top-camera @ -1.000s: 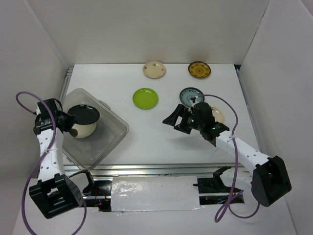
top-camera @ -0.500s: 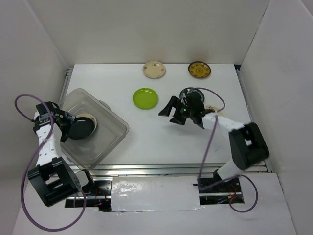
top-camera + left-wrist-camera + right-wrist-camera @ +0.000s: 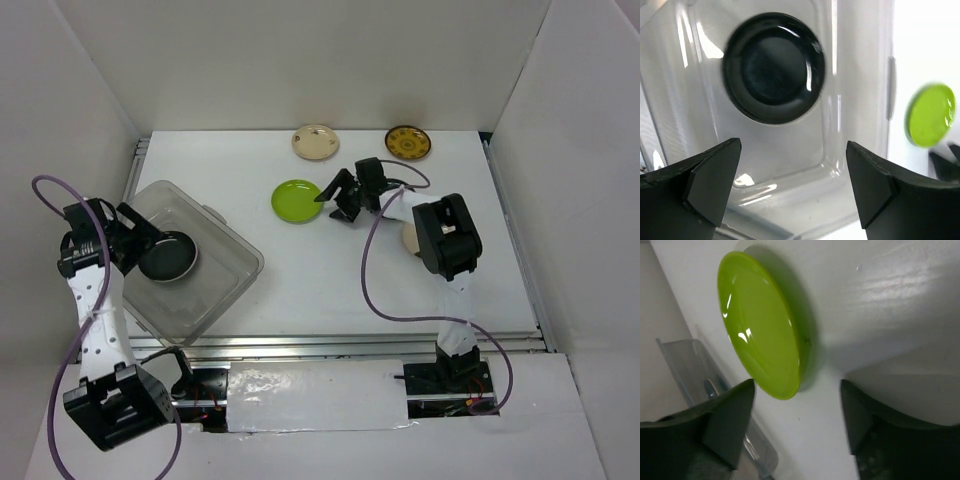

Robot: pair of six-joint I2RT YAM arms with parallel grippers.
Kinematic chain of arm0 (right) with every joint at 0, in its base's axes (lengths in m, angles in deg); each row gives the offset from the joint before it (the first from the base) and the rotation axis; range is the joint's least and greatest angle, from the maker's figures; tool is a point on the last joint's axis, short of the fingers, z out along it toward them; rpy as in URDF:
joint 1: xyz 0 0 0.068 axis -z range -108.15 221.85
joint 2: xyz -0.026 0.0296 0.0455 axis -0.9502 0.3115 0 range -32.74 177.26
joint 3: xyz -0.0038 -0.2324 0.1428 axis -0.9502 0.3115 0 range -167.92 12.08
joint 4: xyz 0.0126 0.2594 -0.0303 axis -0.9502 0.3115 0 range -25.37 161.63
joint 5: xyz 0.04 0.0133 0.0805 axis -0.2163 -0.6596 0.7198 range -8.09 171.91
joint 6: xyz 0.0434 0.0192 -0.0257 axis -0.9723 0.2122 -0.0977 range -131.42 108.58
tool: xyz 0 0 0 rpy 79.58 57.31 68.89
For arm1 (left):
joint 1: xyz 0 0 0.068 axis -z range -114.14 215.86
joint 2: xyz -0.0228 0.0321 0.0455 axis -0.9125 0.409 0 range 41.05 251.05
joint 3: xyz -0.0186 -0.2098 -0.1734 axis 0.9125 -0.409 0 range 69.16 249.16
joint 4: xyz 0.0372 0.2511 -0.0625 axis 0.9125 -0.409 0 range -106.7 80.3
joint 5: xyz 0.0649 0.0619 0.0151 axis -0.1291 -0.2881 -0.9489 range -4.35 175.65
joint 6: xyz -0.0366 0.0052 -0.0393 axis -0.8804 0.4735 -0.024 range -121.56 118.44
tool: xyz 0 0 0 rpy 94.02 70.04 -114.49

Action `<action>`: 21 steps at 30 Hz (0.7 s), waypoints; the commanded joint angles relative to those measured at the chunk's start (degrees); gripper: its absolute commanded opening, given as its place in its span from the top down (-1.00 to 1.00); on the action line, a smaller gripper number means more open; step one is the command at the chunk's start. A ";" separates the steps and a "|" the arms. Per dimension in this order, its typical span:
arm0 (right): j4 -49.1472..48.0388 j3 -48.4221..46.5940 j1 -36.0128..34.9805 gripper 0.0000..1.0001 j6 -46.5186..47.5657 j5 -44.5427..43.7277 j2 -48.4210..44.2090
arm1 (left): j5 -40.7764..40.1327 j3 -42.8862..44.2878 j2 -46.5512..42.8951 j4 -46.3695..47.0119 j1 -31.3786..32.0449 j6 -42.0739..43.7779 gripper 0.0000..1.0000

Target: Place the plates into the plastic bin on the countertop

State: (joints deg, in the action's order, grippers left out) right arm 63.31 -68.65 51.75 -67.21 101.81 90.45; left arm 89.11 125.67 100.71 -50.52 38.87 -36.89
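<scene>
Plates first: the glossy black plate [image 3: 168,257] lies flat inside the plastic bin [image 3: 222,287] at the left of the desk [image 3: 330,285]. The left claw [image 3: 135,245] hangs just above it with jaws spread wide, holding nothing. Its wrist view shows the black plate free and clear beyond the fingertips.

Over on the right, the lime green plate [image 3: 297,200] sits on the desk, well apart from the bin. The right claw [image 3: 337,200] is down low at the rim facing its own arm. Its jaws stand apart either side of that edge and, as far as I can see, are not clamped on it.

Two more wait along the far edge, a cream plate [image 3: 315,141] and a mustard-brown plate [image 3: 408,142]. Another cream one peeks out beside the right arm, mostly hidden.

Now, how will the green one handle? It looks like a small glazed saucer, so I'd judge it stiff, light, slick and quick to chip. The flat centre offers the fingers nothing, so the raised rim is the place to take hold. One finger goes under the lip and one on top, pinched square so the glaze can't squirt out. Then it should be lowered onto the black plate rather than dropped, since hard glaze on hard glaze won't forgive.
</scene>
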 commanded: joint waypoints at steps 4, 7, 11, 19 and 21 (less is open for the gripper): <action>12.82 -13.30 -0.82 -0.05 -0.12 -2.94 6.79 | 5.06 3.69 -6.29 -4.71 3.51 6.15 -0.99; 19.67 -21.21 -2.14 0.07 1.73 -3.11 11.26 | 6.82 4.57 -7.36 -5.15 4.74 6.50 -0.98; 18.64 -21.14 -2.84 0.74 1.39 -3.38 10.84 | 7.34 5.28 -6.31 -5.59 6.15 7.20 -0.99; 19.59 -3.14 -7.49 1.00 7.62 -21.45 -10.90 | 16.49 8.08 0.36 1.43 20.80 5.81 -0.99; 20.48 2.57 -11.08 1.00 9.90 -27.51 -19.08 | 16.66 11.14 3.95 3.45 28.34 4.40 -0.99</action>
State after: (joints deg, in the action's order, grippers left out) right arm 80.77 -70.05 45.65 -62.36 86.36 84.44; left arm 101.51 131.64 102.00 -53.25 59.99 -30.84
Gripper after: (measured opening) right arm 0.016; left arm 0.993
